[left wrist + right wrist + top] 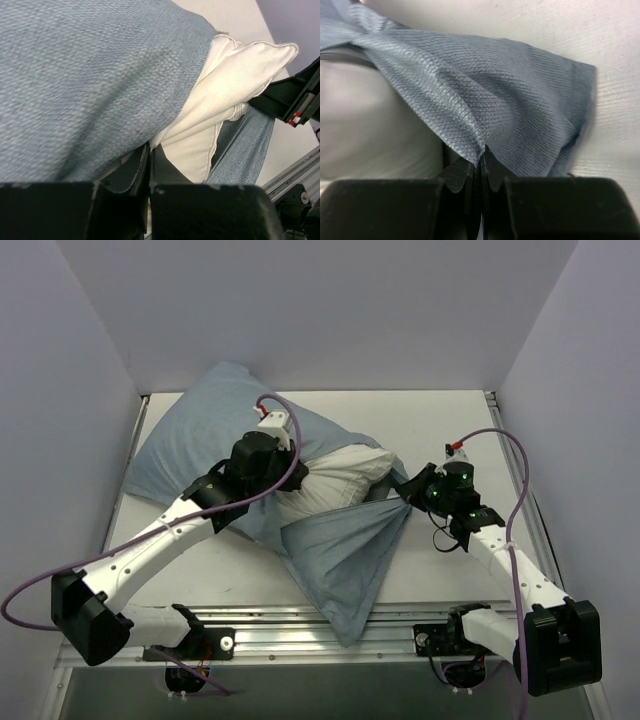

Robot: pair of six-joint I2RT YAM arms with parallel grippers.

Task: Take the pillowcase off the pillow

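The pillowcase (190, 445), showing its blue-grey side, covers the back-left part of the pillow (345, 472), whose plain white end bulges out at the table's middle. A loose flap of the pillowcase (345, 550) is stretched taut toward the right. My left gripper (300, 480) is shut on the pillow's white cloth just under the pillowcase's edge; the left wrist view shows it (150, 146) pinched between pillowcase (90, 85) and pillow (225, 80). My right gripper (408, 492) is shut on a gathered fold of the pillowcase (510, 100) at the flap's corner, its jaws (482, 150) pressed together.
The white table (450, 430) is walled by pale panels at the back and both sides. A metal rail (330, 620) runs along the front edge between the arm bases, and the flap's lower tip hangs over it. Purple cables loop from both arms.
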